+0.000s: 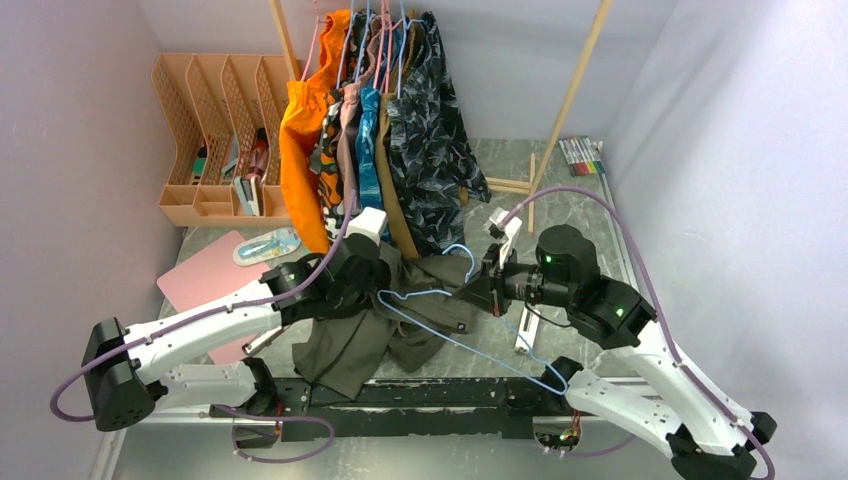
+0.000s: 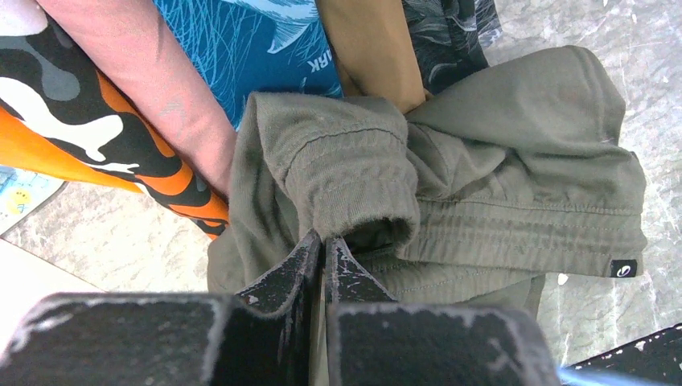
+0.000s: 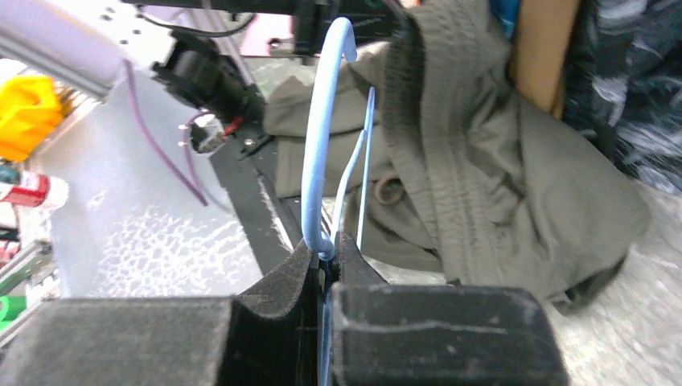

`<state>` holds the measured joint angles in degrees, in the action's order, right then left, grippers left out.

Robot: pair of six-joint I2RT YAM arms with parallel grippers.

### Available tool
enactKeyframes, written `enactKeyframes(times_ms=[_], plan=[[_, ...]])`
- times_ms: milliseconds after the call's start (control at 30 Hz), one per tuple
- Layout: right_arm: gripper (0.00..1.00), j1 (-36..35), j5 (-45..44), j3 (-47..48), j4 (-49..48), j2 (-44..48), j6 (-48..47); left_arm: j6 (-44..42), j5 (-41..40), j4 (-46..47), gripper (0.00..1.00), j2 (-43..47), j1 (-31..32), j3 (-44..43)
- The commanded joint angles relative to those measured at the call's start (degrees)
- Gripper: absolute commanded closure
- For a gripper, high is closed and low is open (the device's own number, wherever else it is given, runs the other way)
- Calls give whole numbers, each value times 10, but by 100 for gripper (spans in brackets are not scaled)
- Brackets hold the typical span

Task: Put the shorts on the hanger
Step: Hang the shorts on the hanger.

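The olive-green shorts (image 1: 352, 345) lie crumpled on the table between the two arms, partly against the hanging clothes. My left gripper (image 1: 378, 272) is shut on a fold of the shorts (image 2: 515, 185) near the ribbed waistband, with fabric pinched between its fingertips (image 2: 324, 241). My right gripper (image 1: 472, 291) is shut on the thin light-blue hanger (image 1: 410, 294). The wire comes up between the closed jaws (image 3: 326, 248) in the right wrist view. The hanger (image 3: 316, 145) reaches across the shorts (image 3: 490, 161), its left tip over the fabric.
A row of clothes (image 1: 400, 120) hangs at the back, with an orange garment (image 1: 300, 150) and a dark patterned one (image 1: 440, 150) reaching down to the table. Peach file racks (image 1: 215, 130) stand at back left, a pink board (image 1: 205, 285) lies left, markers (image 1: 580, 155) at back right.
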<state>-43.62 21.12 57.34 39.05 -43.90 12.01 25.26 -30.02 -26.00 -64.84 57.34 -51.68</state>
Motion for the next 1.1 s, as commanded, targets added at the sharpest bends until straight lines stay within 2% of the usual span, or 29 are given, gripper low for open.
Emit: enactKeyframes(times_ms=[0,200,367,467,567,700,833,967,1067], plan=[[100,-2,76,5,-30,-3,-4,-5,14,9,93,-3,-5,-25],[100,-2,-49,-25,-59,-7,12,-3,15,4,93,1,-5,-31],[100,-15,-70,-57,-128,-13,40,-1,25,4,93,3,-5,-35],[100,-42,-108,-66,-152,-21,51,-1,35,2,93,1,-4,-38],[100,-98,-144,-72,-168,-38,51,1,45,3,93,0,-5,-33],[100,-196,-285,-61,-136,-83,57,5,63,5,93,1,-5,-21],[100,-223,-425,-46,-84,-109,101,5,83,-6,93,9,-5,-7],[100,-223,-492,-43,-54,-85,131,5,90,-29,92,27,-4,6],[100,-222,-505,-46,-42,-67,144,2,87,-36,85,45,-5,18]])
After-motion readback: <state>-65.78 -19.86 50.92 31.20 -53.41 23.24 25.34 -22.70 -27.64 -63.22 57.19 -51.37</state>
